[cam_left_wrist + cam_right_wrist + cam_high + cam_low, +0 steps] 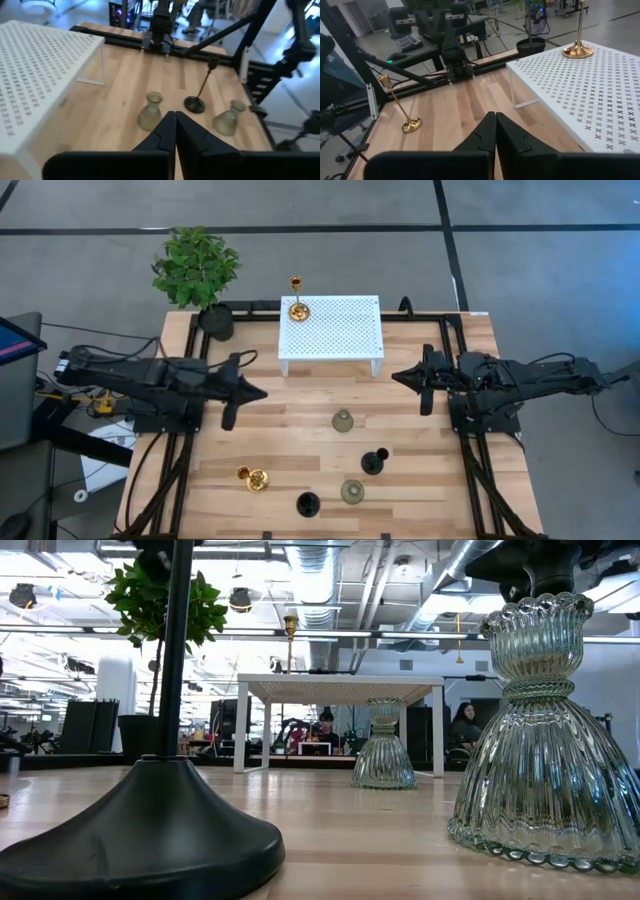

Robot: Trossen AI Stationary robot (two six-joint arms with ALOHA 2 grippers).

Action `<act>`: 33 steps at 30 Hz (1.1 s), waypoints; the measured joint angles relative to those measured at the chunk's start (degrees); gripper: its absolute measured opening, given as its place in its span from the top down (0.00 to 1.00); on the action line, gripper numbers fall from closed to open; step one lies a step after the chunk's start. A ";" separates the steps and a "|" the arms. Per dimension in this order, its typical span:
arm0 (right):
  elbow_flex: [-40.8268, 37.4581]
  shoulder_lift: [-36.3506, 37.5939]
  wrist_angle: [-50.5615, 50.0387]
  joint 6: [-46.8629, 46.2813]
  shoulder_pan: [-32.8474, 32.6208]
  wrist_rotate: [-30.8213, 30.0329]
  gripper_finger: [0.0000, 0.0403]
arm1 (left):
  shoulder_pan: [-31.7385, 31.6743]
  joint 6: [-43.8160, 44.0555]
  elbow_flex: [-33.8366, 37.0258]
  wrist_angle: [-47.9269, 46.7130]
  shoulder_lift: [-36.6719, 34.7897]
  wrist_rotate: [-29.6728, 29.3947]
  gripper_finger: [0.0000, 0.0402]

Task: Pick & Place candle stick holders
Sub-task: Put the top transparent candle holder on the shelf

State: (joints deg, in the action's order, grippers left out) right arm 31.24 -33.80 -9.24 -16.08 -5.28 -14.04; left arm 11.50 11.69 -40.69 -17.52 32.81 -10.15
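One gold candle stick holder (297, 305) stands by its round base on the far left corner of the white perforated stand (345, 330); the right wrist view shows this gold holder (578, 46) too. On the wood in front are two grey-green holders (343, 420) (352, 491), two black ones (374, 462) (308, 502) and a second gold one (255, 478). My left gripper (262, 392) hovers shut left of the stand's near edge, touching nothing. Across the table my right gripper (395, 376) is also shut and holds nothing.
A potted plant (200, 275) in a black pot (216, 321) stands at the far left corner, beside the stand. Black frame rails (170, 470) run along the table's left and right sides. People sit in the room beyond the table (465, 725).
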 joint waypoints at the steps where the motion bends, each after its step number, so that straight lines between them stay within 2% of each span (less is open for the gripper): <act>1: 0.00 0.00 -0.02 -0.80 -0.02 0.02 1.00 | 0.31 0.95 0.88 -0.02 -0.95 -0.03 0.99; 6: 0.00 -1.53 -0.17 -4.66 -0.35 0.48 1.00 | 0.67 3.64 4.13 0.85 -2.18 -0.35 0.99; 13: 0.00 -7.42 -0.10 -4.84 -3.46 0.65 1.00 | 0.67 3.71 6.08 1.50 0.35 -0.26 0.99; 15: 0.00 -8.98 -0.16 -4.88 -4.61 0.91 1.00 | 0.64 3.59 6.08 1.75 1.09 1.05 0.99; 21: 0.00 -13.70 2.93 -4.98 -7.39 6.86 1.00 | 0.67 0.50 6.05 2.23 3.38 6.41 0.99; 26: 0.00 -17.23 4.88 -5.00 -8.57 6.95 1.00 | 0.67 -1.65 6.05 2.54 4.66 8.69 0.98; 33: 0.00 -19.96 4.96 -6.49 -8.53 7.58 1.00 | 0.64 -2.40 5.99 2.73 5.61 8.90 0.99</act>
State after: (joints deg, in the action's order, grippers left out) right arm 31.24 -53.76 -4.28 -22.57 -13.81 -6.46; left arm 12.14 9.29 -34.70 -14.79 38.42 -1.26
